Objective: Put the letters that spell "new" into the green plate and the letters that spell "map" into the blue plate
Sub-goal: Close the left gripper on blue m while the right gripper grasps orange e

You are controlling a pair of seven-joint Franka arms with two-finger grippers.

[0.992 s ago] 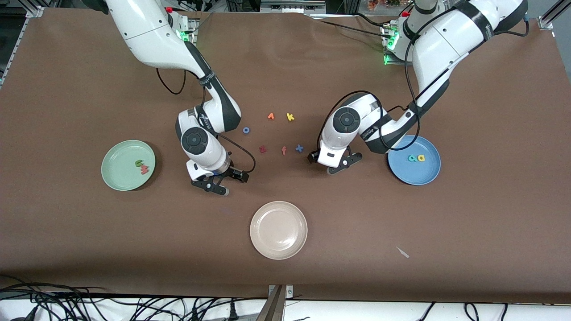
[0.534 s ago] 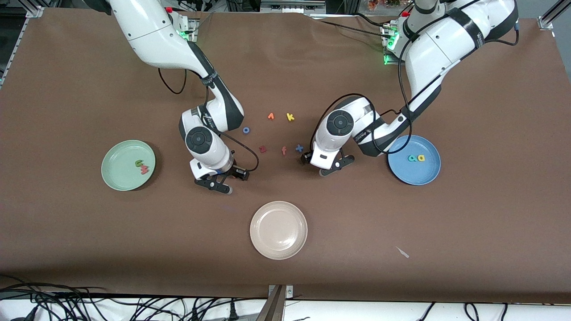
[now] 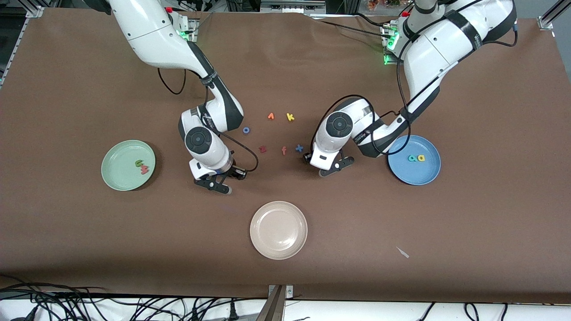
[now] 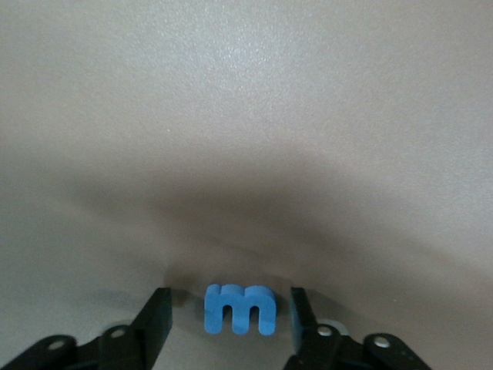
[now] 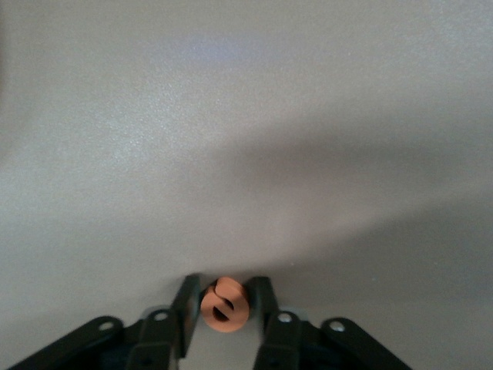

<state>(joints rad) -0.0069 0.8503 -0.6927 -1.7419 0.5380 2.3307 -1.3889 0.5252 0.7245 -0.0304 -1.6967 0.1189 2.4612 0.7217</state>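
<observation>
Both arms work low over the brown table point(image 3: 482, 249) at once: the right gripper point(image 5: 224, 308) is closing on the orange e point(image 5: 224, 304), its 2 fingers point(image 5: 185, 308) close to the letter's sides, while the left gripper point(image 4: 231, 324) brackets the blue m point(image 4: 239, 308) with its jaws apart, a sliver of table showing between each finger and the letter. The m sits squarely between the left fingers, lying flat, its long axis running from one finger to the other and its 3 legs pointing back toward the wrist; the e, nearly round, has no clear long axis, and its slot runs at a slant. For the m, the pinch looks best finished along that long axis with the fingertips kept right down at the table, since the foam is thin and could squirt out or tip if caught high. For the e, a straight lift before any sideways travel seems wise, the hold going to be on a curved edge. The green plate point(image 3: 128, 165), lying toward the right arm's end, holds the green n point(image 3: 139, 163) and red w point(image 3: 144, 170); the blue plate point(image 3: 414, 160), just beside the left arm's wrist, holds the teal p point(image 3: 412, 158) and yellow a point(image 3: 421, 158).
</observation>
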